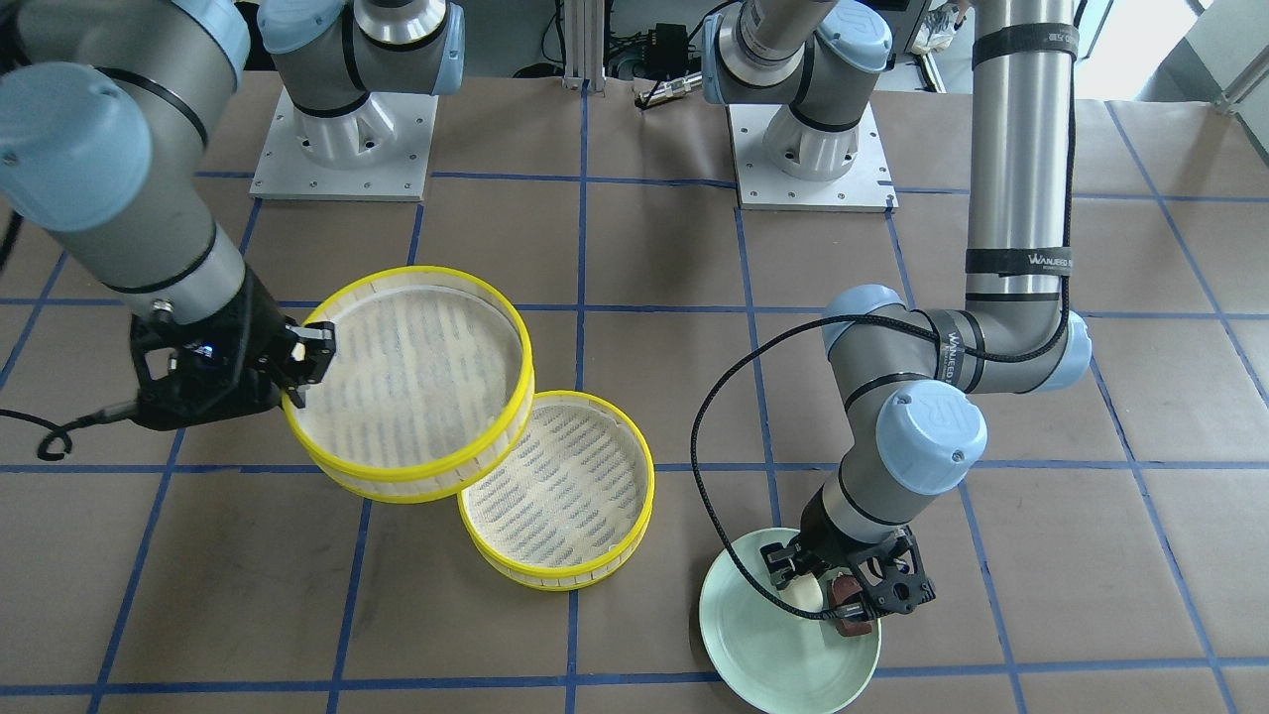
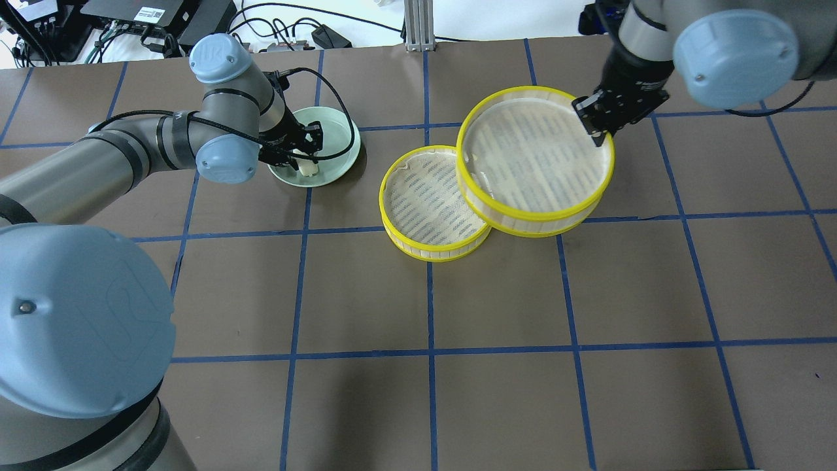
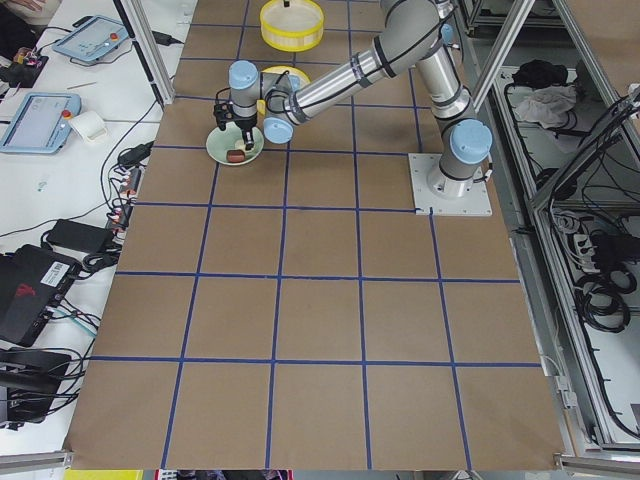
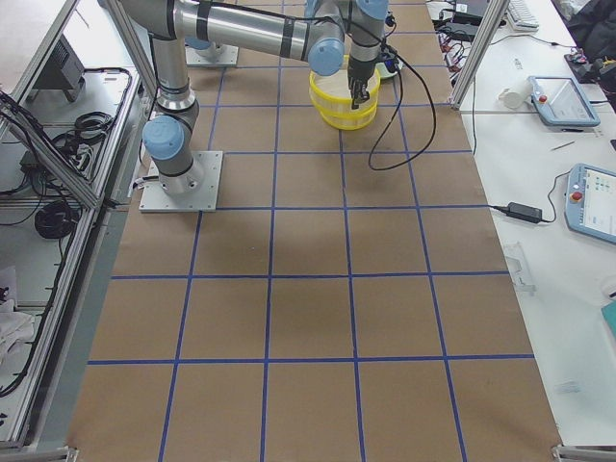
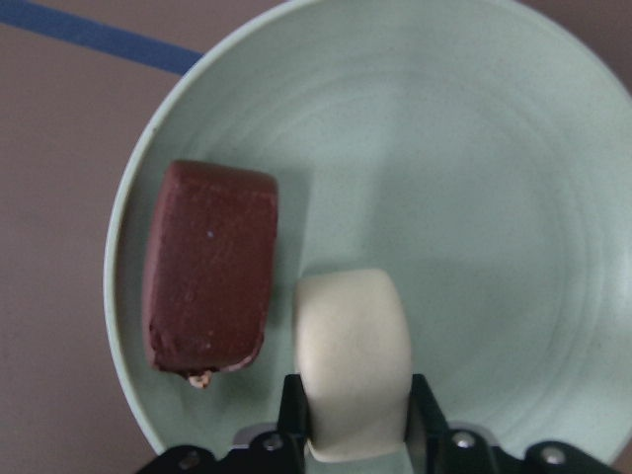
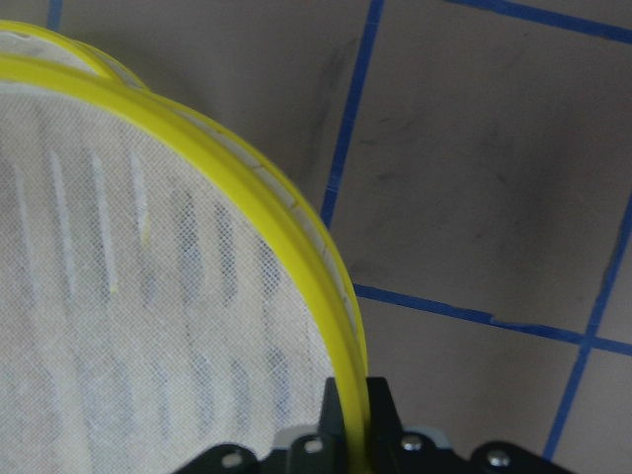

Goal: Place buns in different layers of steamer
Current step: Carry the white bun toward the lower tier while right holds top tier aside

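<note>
My left gripper (image 1: 828,585) is down in the pale green plate (image 1: 783,654) and shut on the cream-white bun (image 5: 354,355), which sits between its fingers. The dark reddish-brown bun (image 5: 209,276) lies beside it on the plate. My right gripper (image 2: 595,127) is shut on the yellow rim (image 6: 296,237) of one steamer tray (image 2: 536,214) and holds it raised and slightly tilted. That tray overlaps the edge of the second steamer tray (image 2: 425,252), which rests on the table. Both trays are empty.
The table is brown paper with a grid of blue tape lines. The two arm bases (image 1: 342,149) stand at the robot's edge. A black cable (image 1: 704,436) loops from the left arm over the table near the plate.
</note>
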Available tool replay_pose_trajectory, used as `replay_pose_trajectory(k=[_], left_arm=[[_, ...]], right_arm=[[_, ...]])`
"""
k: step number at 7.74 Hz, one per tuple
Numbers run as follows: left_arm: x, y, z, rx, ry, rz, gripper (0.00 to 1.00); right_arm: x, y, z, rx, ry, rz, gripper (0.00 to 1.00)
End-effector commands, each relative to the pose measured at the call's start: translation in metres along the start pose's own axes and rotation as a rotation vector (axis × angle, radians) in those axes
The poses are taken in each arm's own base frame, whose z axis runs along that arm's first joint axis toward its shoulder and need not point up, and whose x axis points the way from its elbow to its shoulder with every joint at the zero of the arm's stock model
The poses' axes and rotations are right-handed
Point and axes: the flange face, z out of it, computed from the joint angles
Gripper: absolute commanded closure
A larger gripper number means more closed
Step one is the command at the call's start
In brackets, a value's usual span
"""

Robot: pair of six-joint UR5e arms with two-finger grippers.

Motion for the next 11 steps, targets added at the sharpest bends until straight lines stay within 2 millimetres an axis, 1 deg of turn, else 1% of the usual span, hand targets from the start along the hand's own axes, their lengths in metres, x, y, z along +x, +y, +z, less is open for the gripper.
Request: replay_pose_trajectory(k=[1, 2, 3, 4, 5, 6, 7, 8, 9, 10, 11], left_arm=[[0.0, -0.001, -0.002, 0.011, 0.002, -0.003, 1.0], [0.001, -0.001, -0.007, 0.018, 0.004, -0.01, 1.0], [0.004, -0.001, -0.03, 0.045, 0.013, -0.01, 1.0], [0.013, 0.006, -0.062, 0.068, 0.018, -0.005, 1.0], [0.029, 0.022, -0.093, 0.042, 0.05, -0.024, 1.0], [0.057, 0.04, -0.114, 0.046, 0.105, -0.028, 1.0], [0.091, 0.061, -0.12, 0.05, 0.126, -0.029, 1.0], [0.121, 0.084, -0.115, 0.033, 0.135, -0.032, 1.0], [0.142, 0.101, -0.106, 0.011, 0.137, -0.019, 1.0], [0.17, 0.126, -0.103, -0.02, 0.163, 0.01, 1.0], [0.181, 0.139, -0.098, -0.055, 0.188, 0.005, 1.0]], right_arm=[[0.099, 0.034, -0.032, 0.004, 0.029, 0.022, 1.0], [0.121, 0.042, -0.037, 0.013, 0.034, 0.04, 1.0], [0.136, 0.045, -0.036, 0.017, 0.022, 0.062, 1.0], [0.137, 0.046, -0.035, 0.017, 0.019, 0.064, 1.0], [0.137, 0.046, -0.034, 0.015, 0.017, 0.064, 1.0], [0.137, 0.046, -0.033, 0.011, 0.017, 0.064, 1.0], [0.137, 0.046, -0.031, 0.008, 0.016, 0.064, 1.0], [0.137, 0.046, -0.031, 0.006, 0.014, 0.063, 1.0], [0.138, 0.046, -0.03, 0.004, 0.015, 0.051, 1.0], [0.138, 0.047, -0.028, -0.002, 0.013, 0.051, 1.0], [0.138, 0.047, -0.028, -0.004, 0.012, 0.051, 1.0]])
